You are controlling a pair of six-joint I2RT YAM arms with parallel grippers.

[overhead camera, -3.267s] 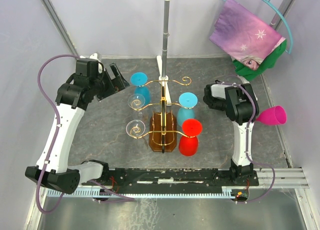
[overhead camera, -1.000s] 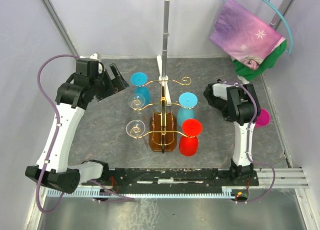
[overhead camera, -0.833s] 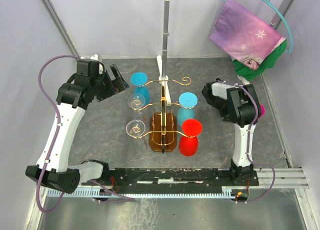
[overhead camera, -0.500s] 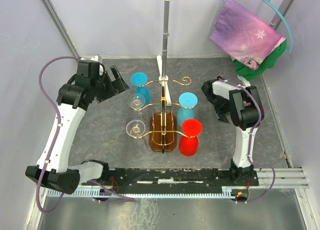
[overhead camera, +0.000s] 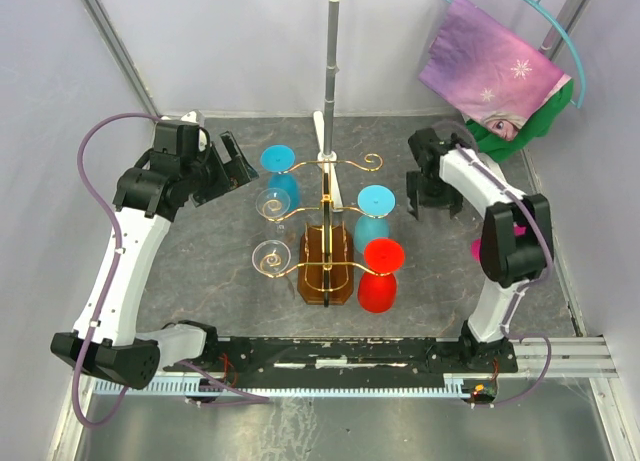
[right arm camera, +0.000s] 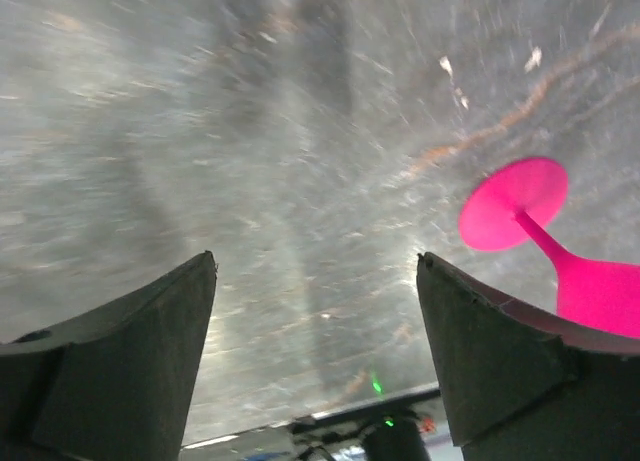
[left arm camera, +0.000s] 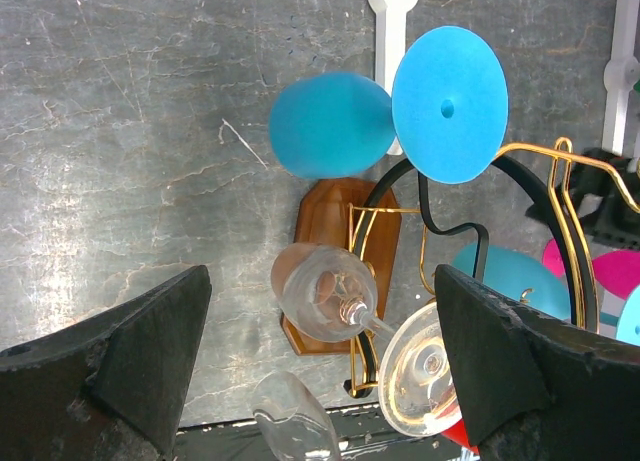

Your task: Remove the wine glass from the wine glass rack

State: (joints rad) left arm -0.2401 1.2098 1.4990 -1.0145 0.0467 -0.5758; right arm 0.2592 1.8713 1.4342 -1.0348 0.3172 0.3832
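The right jaws [right arm camera: 316, 261] stand wide apart with nothing between them, pointing down at bare tabletop [right arm camera: 300, 131]. From above they sit to the right of the wine glass rack [overhead camera: 318, 276], near its light blue glass [overhead camera: 376, 206] but apart from it. A pink wine glass [right arm camera: 515, 206] lies on its side on the tabletop to the right of these jaws, clear of both fingers. From above, only slivers of it show behind the right arm.

The left jaws [overhead camera: 228, 159] also gape and hold nothing. They hover at the far left of the rack, aimed toward it.

The rack stands mid-tabletop on its brown base. Hanging foot up from its gold scroll arms are a blue glass [overhead camera: 280, 163] at far left, two clear glasses [overhead camera: 270, 205] on the left and a red glass [overhead camera: 381, 271] at near right.
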